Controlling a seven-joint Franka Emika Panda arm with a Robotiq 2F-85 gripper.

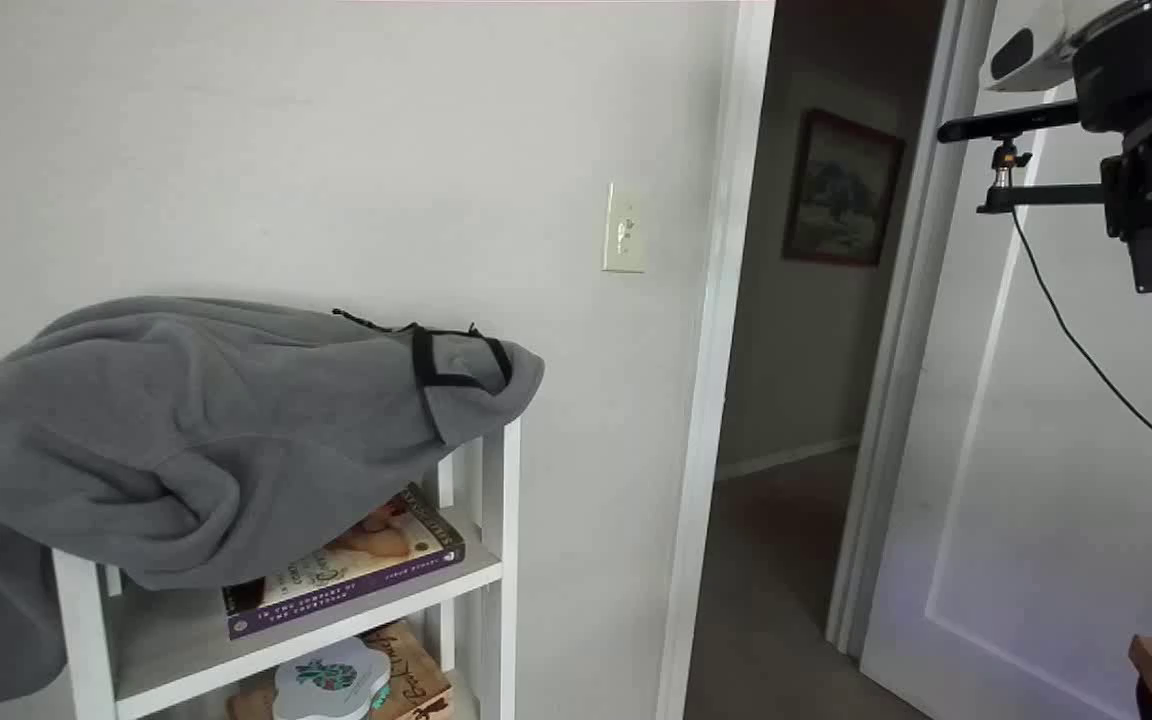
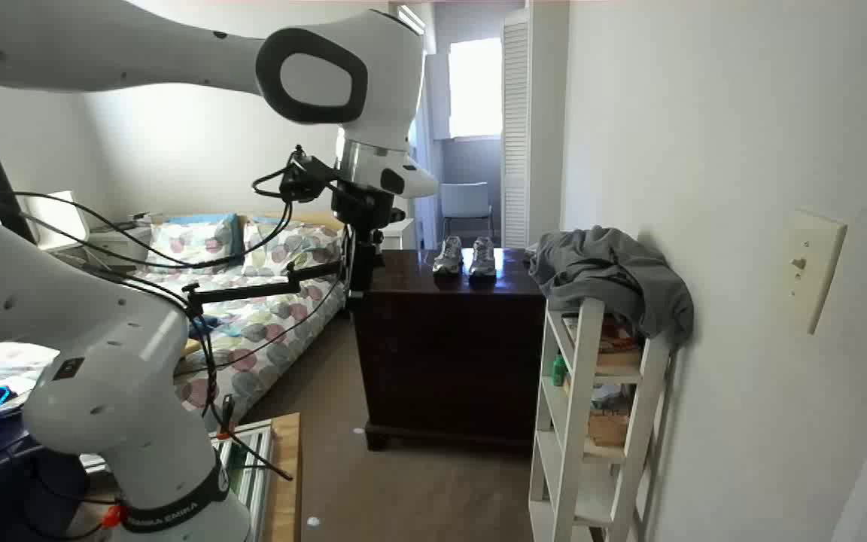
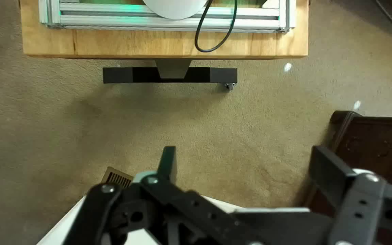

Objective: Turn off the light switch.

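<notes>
On the pale wall [image 2: 712, 150], we judge the cream-white rectangular light switch [image 2: 817, 272] rigid, its tiny toggle [image 2: 798, 263] best nudged, not pinched; our black two-fingered gripper [image 3: 243, 160] gapes, empty.

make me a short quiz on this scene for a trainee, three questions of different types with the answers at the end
1. True or false: the jaws are open and apart from the light switch.

2. Multiple choice: what colour is the garment draped over the top of the white shelf unit?
A) red
B) grey
C) yellow

3. Fill in the gap: on top of the dark chest stands a pair of ____.

Key:
1. True
2. B
3. shoes
</notes>
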